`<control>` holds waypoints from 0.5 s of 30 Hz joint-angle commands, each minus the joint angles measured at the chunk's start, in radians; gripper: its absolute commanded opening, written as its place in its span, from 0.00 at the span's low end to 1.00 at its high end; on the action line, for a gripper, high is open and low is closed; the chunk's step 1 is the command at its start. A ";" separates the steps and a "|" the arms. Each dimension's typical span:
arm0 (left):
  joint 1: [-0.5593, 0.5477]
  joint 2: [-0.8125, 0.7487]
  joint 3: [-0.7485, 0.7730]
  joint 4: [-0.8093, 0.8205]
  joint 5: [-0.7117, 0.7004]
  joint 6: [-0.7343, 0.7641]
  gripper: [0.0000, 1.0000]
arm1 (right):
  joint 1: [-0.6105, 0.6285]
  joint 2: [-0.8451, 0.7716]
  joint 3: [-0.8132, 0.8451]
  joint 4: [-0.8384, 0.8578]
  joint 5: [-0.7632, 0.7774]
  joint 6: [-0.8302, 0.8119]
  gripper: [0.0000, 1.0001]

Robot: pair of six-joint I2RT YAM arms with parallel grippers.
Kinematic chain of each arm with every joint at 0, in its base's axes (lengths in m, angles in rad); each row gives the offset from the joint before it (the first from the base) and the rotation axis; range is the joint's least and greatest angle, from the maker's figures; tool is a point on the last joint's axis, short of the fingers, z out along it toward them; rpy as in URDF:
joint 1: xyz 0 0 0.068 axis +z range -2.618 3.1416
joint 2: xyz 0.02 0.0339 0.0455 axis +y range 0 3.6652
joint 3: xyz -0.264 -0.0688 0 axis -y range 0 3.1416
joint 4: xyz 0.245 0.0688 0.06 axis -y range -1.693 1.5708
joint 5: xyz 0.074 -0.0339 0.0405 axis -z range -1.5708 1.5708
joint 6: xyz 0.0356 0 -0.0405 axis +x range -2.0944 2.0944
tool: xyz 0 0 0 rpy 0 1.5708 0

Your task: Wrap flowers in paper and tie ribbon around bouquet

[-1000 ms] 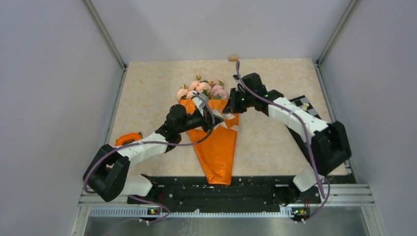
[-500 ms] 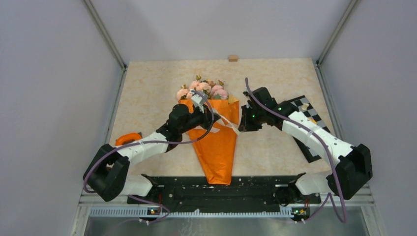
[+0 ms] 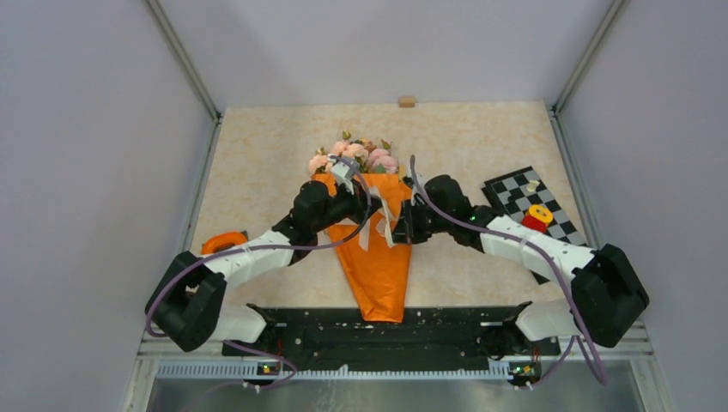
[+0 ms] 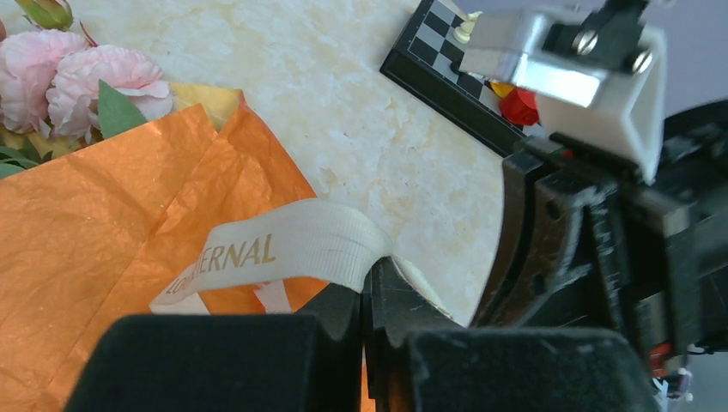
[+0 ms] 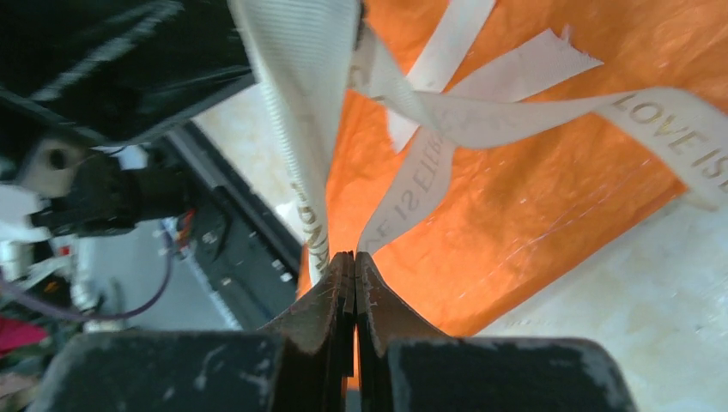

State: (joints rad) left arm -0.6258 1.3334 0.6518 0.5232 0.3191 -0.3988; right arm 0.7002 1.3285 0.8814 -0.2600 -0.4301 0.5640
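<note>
Because the ribbon (image 4: 292, 245) must cinch the bouquet (image 3: 378, 266), left gripper (image 4: 371, 287) and right gripper (image 5: 354, 262) each clamp a strand — from opposite sides.

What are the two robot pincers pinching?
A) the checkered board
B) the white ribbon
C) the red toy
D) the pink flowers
B: the wrist views show the left pincer and the right pincer each shut on the ribbon, with the orange paper behind it.
</note>
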 commanded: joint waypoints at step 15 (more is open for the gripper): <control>0.002 -0.055 -0.075 0.004 -0.002 -0.058 0.00 | 0.147 0.139 -0.230 0.566 0.723 0.006 0.23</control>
State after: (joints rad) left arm -0.6262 1.3197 0.5938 0.5037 0.3309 -0.4522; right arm 0.8330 1.4834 0.6666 0.1936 0.1448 0.5373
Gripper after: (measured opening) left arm 0.009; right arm 0.092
